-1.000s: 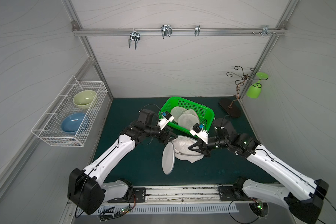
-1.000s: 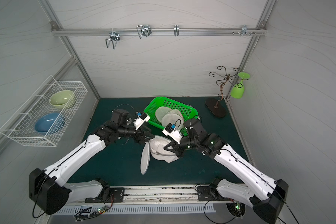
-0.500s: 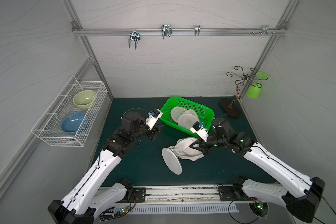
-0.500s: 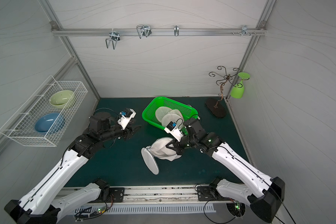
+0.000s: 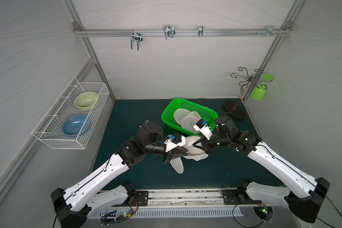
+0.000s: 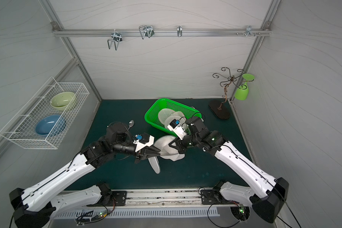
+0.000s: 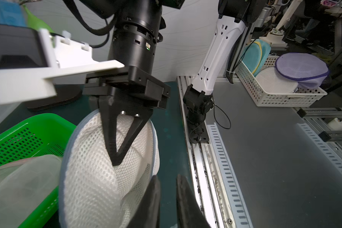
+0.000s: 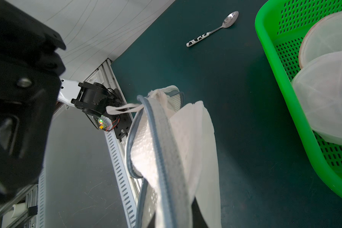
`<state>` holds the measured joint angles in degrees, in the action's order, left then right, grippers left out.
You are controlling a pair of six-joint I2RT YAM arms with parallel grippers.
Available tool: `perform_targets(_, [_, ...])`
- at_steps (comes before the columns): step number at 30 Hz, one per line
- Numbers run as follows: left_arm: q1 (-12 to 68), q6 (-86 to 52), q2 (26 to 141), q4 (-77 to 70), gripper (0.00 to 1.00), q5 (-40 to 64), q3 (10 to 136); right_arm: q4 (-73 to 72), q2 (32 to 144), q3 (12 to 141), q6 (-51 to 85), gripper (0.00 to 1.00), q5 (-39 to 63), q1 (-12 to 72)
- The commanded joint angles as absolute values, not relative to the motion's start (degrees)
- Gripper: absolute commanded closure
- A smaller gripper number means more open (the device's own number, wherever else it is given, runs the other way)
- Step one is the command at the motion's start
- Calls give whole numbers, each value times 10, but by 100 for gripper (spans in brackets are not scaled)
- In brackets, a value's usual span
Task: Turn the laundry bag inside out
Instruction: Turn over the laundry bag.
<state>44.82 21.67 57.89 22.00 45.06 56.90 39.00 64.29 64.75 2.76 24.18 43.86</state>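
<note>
**A:** Where's the laundry bag [image 5: 195,156]?

**B:** Off the mat, strung between both arms, just in front of the green basket [image 5: 167,115], which holds other mesh bags. The right gripper [image 7: 115,162] is pinched tight on the white mesh inside the blue rim.

**A:** And the left gripper [image 7: 167,183]?

**B:** Its jaws are nearly together at the bag's edge, with a slim gap showing. Whether mesh sits in that gap I can't tell.

**A:** Anything nearby?

**B:** A spoon [image 8: 211,32] lies on the mat, plain in the right wrist view. In a top view the left arm covers all but its bowl. Only the left wrist view shows a white basket [image 7: 280,98] beyond the rail.

**A:** How does the bag lie?

**B:** One flat lobe hangs down, its long axis slanting toward the front rail.
</note>
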Motion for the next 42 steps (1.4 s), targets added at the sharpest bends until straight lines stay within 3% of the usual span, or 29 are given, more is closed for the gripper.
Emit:
perform_targets(1, [463, 213, 603, 196, 80, 456, 573, 399, 643, 663, 37, 100, 242, 437])
perform_targets(7, [477, 211, 653, 210, 78, 402, 587, 402, 641, 668, 41, 100, 247, 436])
perform_targets(12, [491, 218, 671, 225, 63, 297, 595, 406, 639, 671, 50, 100, 249, 436])
perform_targets(21, [493, 204, 649, 172, 52, 117, 574, 410, 636, 674, 50, 100, 257, 436])
perform_targets(29, [494, 196, 633, 129, 42, 113, 559, 414, 635, 673, 34, 100, 266, 441])
perform_targets(33, [493, 191, 641, 127, 48, 175, 561, 413, 636, 675, 32, 100, 264, 445])
perform_targets(38, [494, 191, 636, 124, 71, 249, 562, 412, 635, 672, 38, 100, 244, 445])
perform_targets(42, [494, 187, 641, 138, 73, 295, 562, 408, 635, 674, 42, 100, 233, 443])
